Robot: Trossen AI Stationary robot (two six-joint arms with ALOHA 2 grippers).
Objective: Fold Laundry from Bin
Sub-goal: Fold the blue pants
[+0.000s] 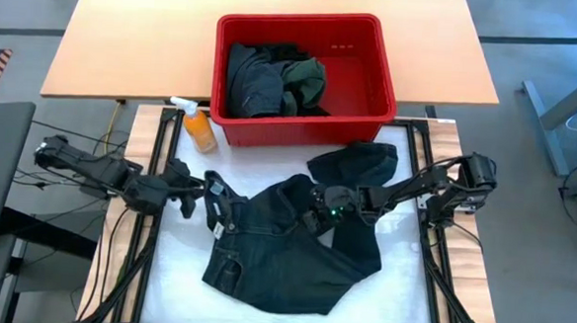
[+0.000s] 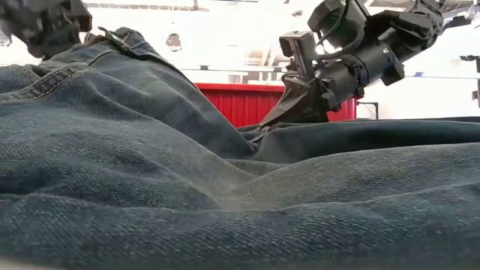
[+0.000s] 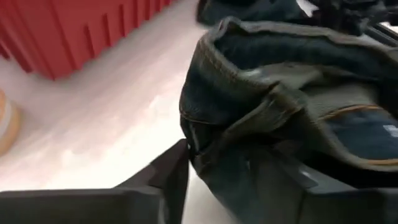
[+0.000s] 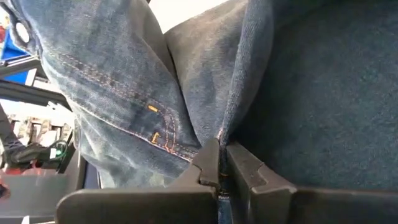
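On the white table, my right gripper pinches shut a fold of dark blue denim jeans. My left gripper has the edge of their waistband between its fingers. Heavy, limp cloth: best gripped by thick seams.

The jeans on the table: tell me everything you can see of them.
The jeans are dark blue denim with orange seam stitching, lying crumpled and unfolded on the white table, in front of the red bin. The waistband, at the left, is lifted. The right gripper is shut on a raised fold near the middle. The left gripper sits at the waistband edge, which lies between its parted fingers; whether it grips is unclear. One leg runs back toward the bin.
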